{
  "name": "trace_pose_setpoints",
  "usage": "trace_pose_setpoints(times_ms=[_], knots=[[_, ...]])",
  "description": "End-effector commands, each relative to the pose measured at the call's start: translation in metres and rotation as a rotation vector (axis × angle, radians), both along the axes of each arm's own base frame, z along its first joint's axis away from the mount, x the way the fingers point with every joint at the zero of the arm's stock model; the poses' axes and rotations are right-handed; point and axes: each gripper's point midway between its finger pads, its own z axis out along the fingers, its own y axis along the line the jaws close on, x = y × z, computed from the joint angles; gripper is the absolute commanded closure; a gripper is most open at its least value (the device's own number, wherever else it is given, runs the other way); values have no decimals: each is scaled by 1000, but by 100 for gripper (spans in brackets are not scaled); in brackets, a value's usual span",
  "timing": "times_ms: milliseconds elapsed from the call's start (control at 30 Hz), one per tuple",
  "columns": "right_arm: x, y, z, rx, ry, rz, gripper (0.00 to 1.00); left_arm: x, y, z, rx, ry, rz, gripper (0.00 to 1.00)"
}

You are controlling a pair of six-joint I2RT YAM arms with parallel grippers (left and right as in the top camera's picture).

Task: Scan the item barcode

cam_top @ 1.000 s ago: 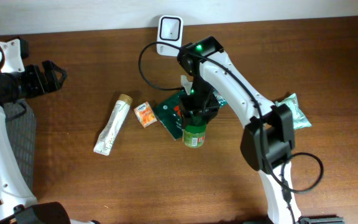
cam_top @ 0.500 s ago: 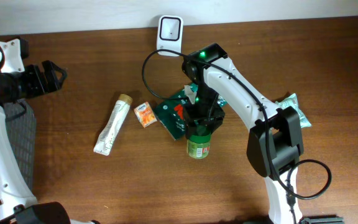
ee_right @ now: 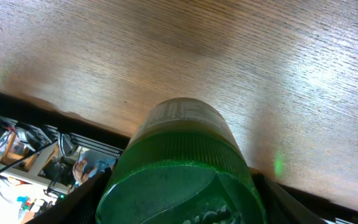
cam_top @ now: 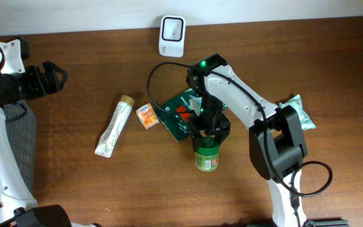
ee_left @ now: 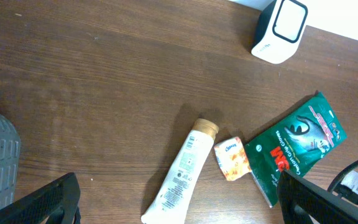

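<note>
The item is a green jar (cam_top: 207,156) with a green ribbed lid (ee_right: 185,180) and a pale label. It hangs out from my right gripper (cam_top: 208,133), which is shut on the lid, a finger on each side, over the wood in front of the green pouch (cam_top: 181,113). The white barcode scanner (cam_top: 172,34) stands at the back edge, well behind the jar, and also appears in the left wrist view as the scanner (ee_left: 278,31). My left gripper (cam_top: 52,79) is open and empty at the far left; its jaws frame the bottom of the left wrist view (ee_left: 176,208).
A white tube (cam_top: 114,126) and a small orange packet (cam_top: 146,116) lie left of the pouch. A teal packet (cam_top: 301,112) lies at the right beside the right arm's forearm. A grey mesh basket (cam_top: 17,135) sits at the left edge. A black cable (cam_top: 153,85) loops from the right arm.
My right gripper has carried the green jar away from the scanner, toward the table's front and slightly right. The left arm has stayed still.
</note>
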Motion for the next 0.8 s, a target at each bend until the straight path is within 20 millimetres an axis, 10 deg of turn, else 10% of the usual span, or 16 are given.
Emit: trace_pose_setpoints(times_ms=[0, 200, 567, 767], knots=[[-4, 5, 12, 43, -14, 10, 42, -1, -2, 12, -5, -29, 4, 1], [5, 8, 18, 65, -49, 1, 43, -1, -2, 12, -4, -29, 4, 1], [123, 27, 117, 297, -579, -71, 43, -1, -2, 12, -5, -29, 4, 1], [164, 38, 125, 341, -756, -65, 43, -1, -2, 12, -5, -29, 4, 1]])
